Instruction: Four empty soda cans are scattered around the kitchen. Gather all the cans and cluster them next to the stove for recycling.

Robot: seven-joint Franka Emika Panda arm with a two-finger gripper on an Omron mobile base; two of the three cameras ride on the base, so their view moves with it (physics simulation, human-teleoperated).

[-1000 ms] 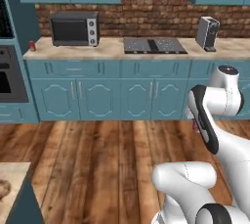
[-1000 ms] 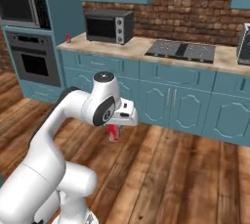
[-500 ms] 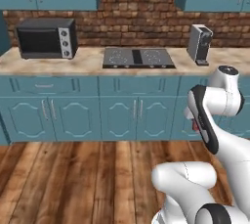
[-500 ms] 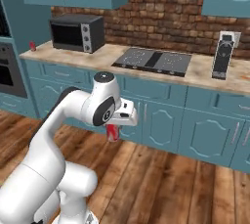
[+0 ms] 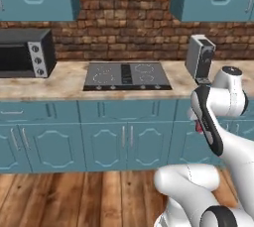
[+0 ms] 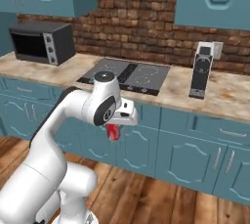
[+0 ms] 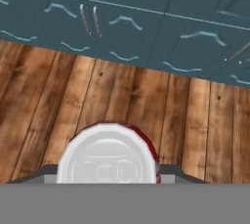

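A small red soda can [image 7: 108,157] with a silver top is held tight in the white arm's two-finger gripper [image 6: 115,131], high above the brown wooden floor [image 7: 122,105]. The flat black glass stove [image 5: 127,76] is set in the pale stone counter [image 5: 59,85], near the arm.

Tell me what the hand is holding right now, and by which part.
A red soda can, held by its sides in the hand; its silver top faces the hand camera and the can hangs above the wooden floor.
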